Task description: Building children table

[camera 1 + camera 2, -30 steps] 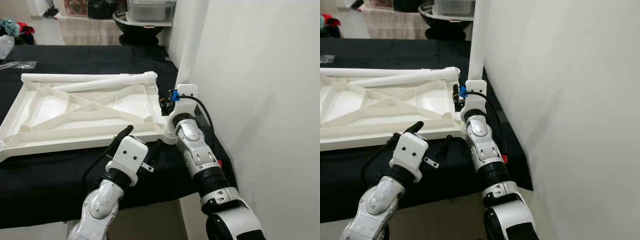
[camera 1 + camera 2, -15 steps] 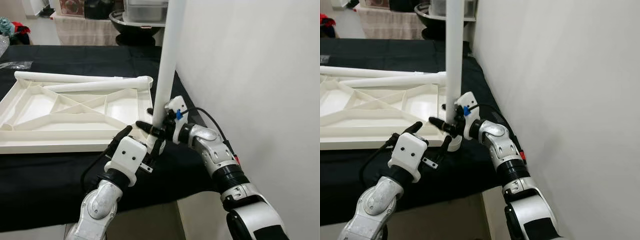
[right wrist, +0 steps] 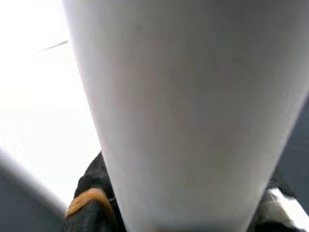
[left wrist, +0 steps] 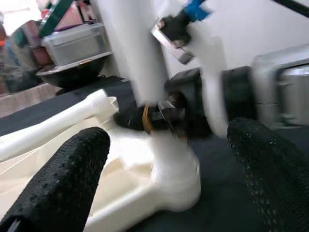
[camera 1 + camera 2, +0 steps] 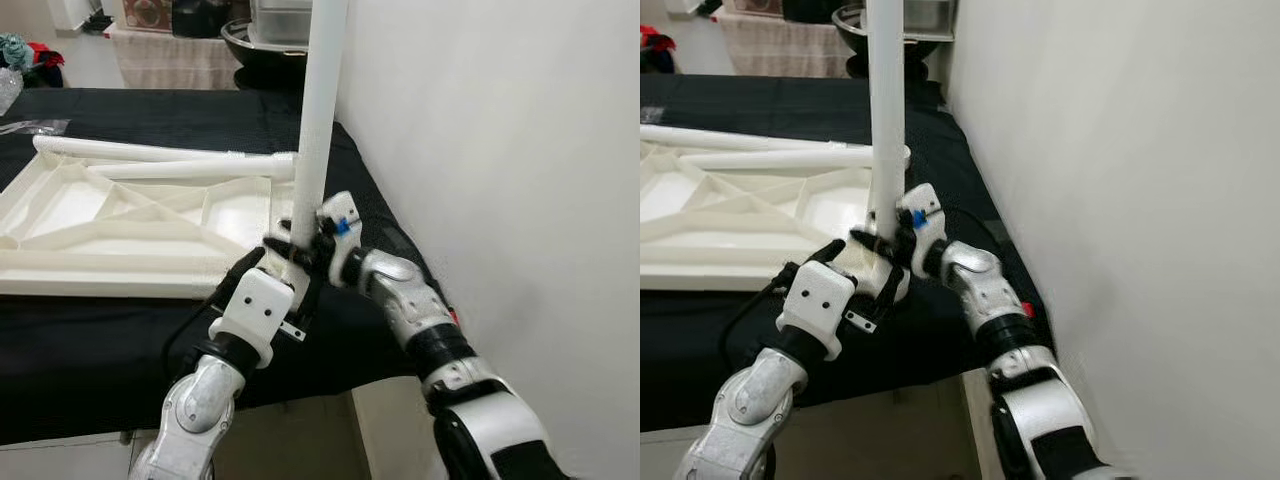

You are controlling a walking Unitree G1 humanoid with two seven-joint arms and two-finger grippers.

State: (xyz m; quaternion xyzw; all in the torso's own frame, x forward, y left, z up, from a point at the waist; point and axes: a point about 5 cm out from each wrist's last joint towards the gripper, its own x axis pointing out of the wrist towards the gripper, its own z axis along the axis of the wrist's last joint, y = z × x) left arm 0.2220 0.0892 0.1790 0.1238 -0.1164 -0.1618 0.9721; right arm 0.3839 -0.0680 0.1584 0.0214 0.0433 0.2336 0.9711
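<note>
The white table top (image 5: 120, 215) lies upside down on the black-covered table. A white table leg (image 5: 318, 120) stands upright at its near right corner socket (image 4: 176, 179). My right gripper (image 5: 298, 245) is shut on the leg's base, and one finger (image 3: 89, 208) with an orange band shows beside the leg (image 3: 193, 106) in the right wrist view. My left gripper (image 5: 280, 280) is open just in front of that corner. Its two fingers (image 4: 63, 183) stand wide apart on either side of the socket, touching nothing. Two loose legs (image 5: 160, 153) lie along the far rim.
A white wall (image 5: 500, 150) rises close on the right. The black table's front edge (image 5: 100, 420) is near me. A black bowl with a plastic container (image 5: 270, 40) stands behind the table, and clothes (image 5: 25, 50) and a clear bag (image 5: 30, 127) are at the far left.
My right gripper has swung round and tilted the upright leg at the table top's near right corner. The left gripper has stayed open there. The camera has shifted a little.
</note>
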